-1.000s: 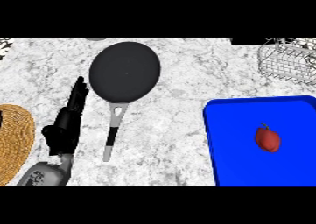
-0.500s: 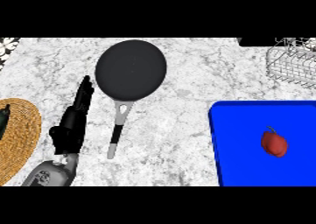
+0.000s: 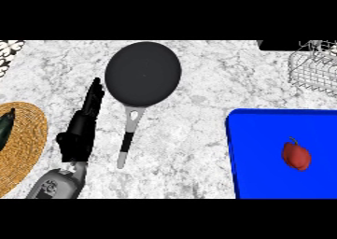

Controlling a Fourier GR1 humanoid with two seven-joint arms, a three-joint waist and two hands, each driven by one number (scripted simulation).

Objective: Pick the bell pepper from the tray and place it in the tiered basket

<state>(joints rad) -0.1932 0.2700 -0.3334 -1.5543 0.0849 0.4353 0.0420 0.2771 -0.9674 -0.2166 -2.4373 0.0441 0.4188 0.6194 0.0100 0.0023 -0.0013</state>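
Looking down, you'll find the bell pepper (image 3: 296, 155) lying on the blue tray (image 3: 257, 154) at right, far across the bench from your left hand (image 3: 80, 128), its fingers straight, holding nothing; right hand unseen.

tiered basket (image 3: 319, 70) cut by right edge, tray (image 3: 260, 158) cropped right and below, woven mat (image 3: 19, 144) clipped left

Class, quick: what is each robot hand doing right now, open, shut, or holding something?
Left hand: open, black fingers straight, holding nothing, beside the round black frying pan.
Right hand: not in view.
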